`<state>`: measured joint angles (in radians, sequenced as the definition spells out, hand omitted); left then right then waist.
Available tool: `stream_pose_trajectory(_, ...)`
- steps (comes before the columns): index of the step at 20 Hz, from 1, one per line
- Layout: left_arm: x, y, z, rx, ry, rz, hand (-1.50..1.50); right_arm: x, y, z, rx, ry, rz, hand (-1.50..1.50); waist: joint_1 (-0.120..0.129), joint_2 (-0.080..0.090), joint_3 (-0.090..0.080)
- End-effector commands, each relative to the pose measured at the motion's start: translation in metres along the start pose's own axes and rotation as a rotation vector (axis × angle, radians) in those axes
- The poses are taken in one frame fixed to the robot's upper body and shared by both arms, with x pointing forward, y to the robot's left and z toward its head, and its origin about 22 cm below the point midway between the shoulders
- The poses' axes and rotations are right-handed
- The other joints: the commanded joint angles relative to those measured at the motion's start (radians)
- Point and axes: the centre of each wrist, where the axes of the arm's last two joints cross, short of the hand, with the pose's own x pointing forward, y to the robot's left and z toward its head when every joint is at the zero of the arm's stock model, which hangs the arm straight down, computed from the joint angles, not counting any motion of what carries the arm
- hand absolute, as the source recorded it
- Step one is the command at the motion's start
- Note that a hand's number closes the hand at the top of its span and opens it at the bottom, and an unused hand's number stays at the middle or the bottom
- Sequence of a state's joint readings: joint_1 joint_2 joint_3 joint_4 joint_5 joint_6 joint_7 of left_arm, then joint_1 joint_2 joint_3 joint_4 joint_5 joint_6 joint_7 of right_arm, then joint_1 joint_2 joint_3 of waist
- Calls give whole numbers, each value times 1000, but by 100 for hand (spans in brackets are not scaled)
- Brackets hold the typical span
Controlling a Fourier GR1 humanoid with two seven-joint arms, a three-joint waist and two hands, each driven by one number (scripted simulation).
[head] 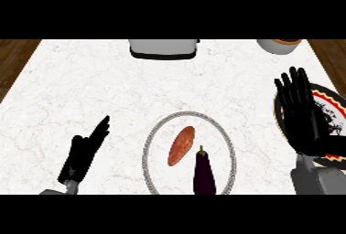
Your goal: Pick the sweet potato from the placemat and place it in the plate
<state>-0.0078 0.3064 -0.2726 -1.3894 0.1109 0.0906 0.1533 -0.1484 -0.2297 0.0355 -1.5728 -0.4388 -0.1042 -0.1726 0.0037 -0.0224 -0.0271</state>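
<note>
Toward the lower left of the frame, the left hand was held edge-on above the white marble desk, fingers straight. Centre frame, an oval grey-rimmed placemat held the orange sweet potato, its long axis running near-vertical and tilted slightly right, with a dark eggplant just beside it at lower right. At the right edge, the right hand hovered open above the patterned plate, so the sweet potato lay to its left. The right hand seemed nearer than the left. No readable writing showed.
</note>
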Motion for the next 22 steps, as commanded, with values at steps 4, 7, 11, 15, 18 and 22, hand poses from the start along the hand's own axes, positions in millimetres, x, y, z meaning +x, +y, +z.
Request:
stream_pose_trajectory(4, 42, 31, -14, 159, -164, 38, 0, -35, 18, 10, 143, 79, 68, 150, 4, 24, 27)
stream_pose_trajectory(7, 47, 40, -12, 164, -165, 28, 0, 4, -35, -9, 224, 23, 687, 150, 11, 12, -15)
stream_pose_trajectory(11, 64, 36, -21, 195, -178, 87, 0, -79, 23, 59, -186, -15, 346, -150, -17, 24, 30)
stream_pose_trajectory(15, 52, 43, -15, 185, -194, 95, 0, -122, 34, 101, 68, 15, 397, -150, 2, 23, 28)
stream_pose_trajectory(18, 68, 58, -23, 205, -181, 101, 0, -105, 30, 100, 149, 40, 554, -150, -9, 21, 26)
stream_pose_trajectory(22, 62, 53, -27, 190, -179, 88, 0, -87, 32, 70, 195, 101, 655, -150, -6, 22, 26)
